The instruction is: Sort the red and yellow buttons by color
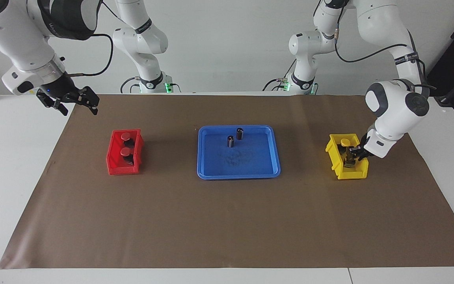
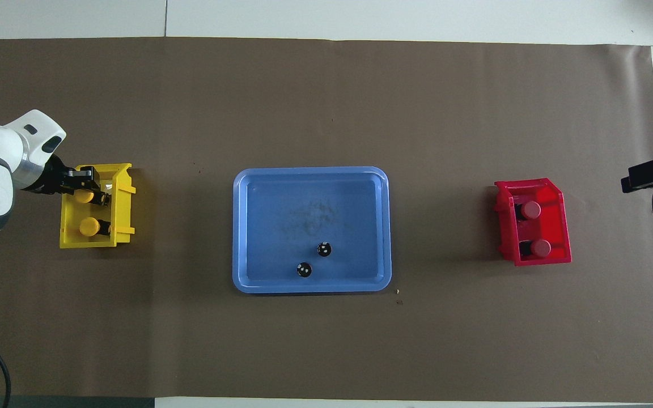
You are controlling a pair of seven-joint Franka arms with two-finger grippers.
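In the overhead view my left gripper (image 2: pixel 93 191) reaches down into the yellow bin (image 2: pixel 124 199), shut on a yellow button (image 2: pixel 83 196). The facing view shows this gripper (image 1: pixel 351 157) low inside the bin (image 1: pixel 334 157). A second yellow button (image 2: pixel 89 226) (image 1: pixel 345 142) stands in the same bin, nearer to the robots. Two red buttons (image 1: pixel 125 136) (image 1: pixel 125 151) stand in the red bin (image 1: pixel 112 159). My right gripper (image 1: pixel 79 109) hangs open and empty above the mat's end edge, near the red bin.
A blue tray (image 1: pixel 239 174) lies mid-table between the bins, with two dark cylinders (image 1: pixel 240 133) (image 1: pixel 230 141) upright in its part nearest the robots. A brown mat (image 1: pixel 227 221) covers the table.
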